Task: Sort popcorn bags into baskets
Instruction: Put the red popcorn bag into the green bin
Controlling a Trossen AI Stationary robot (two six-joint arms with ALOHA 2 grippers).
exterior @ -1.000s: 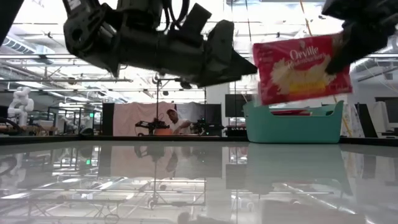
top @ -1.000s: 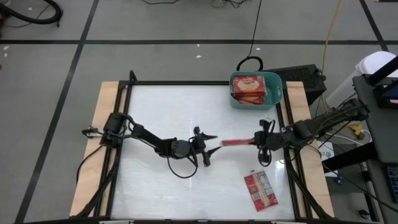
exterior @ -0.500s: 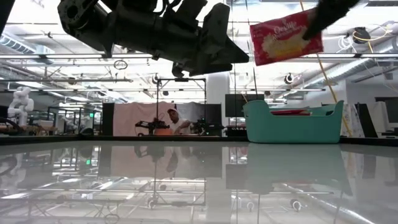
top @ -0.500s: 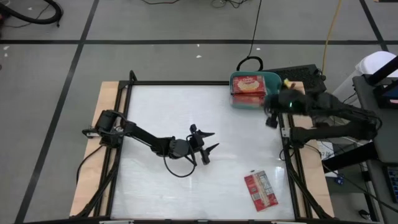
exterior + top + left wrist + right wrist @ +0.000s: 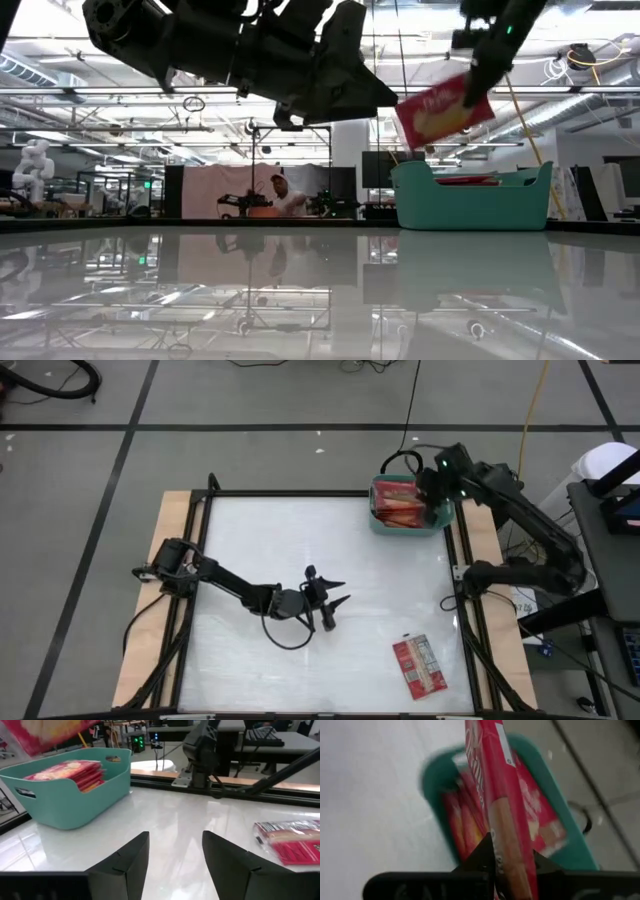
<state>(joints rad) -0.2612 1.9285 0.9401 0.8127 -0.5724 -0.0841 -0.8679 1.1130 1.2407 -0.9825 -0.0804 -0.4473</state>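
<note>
Glossy white counter [image 5: 300, 540] framed in black carries a teal-green plastic tub [image 5: 441, 520] at its far right corner, stacked with flat red popcorn packets [image 5: 399, 497]. Above it, the right gripper [image 5: 432, 488] jaws pinch another red packet [image 5: 444, 108], lettering unreadable. Left gripper [image 5: 328, 598] hovers mid-counter, jaws apart. One red packet [image 5: 419, 665] lies near the front edge.

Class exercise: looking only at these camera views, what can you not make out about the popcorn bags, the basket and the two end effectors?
- How many bags lie in the basket: high view, right end effector and its held bag cover them.
- The table bag's full length: left wrist view, cut off by the edge.
- The held bag's lettering: right wrist view, blurred.
</note>
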